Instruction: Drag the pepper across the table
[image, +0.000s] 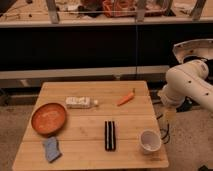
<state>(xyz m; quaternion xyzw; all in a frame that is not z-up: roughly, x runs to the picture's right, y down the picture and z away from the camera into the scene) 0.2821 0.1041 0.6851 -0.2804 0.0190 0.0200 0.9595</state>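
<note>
- The pepper (126, 98): small, slender, orange and tapered, with a thin greenish-yellow stem. It lies flat and slanted on the worktop, stem end uppermost in the view. It is apart from the jaws, to their left in the view and a little farther back.
- The worktop (85, 150): rectangular, of light wooden planks. The jaws hang just beside its right-hand edge.

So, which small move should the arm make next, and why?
Probably bring the gripper in over the table toward the pepper. The gripper hangs beside the table's edge on the picture's right, apart from the pepper, which lies untouched near the far corner on that side.
</note>
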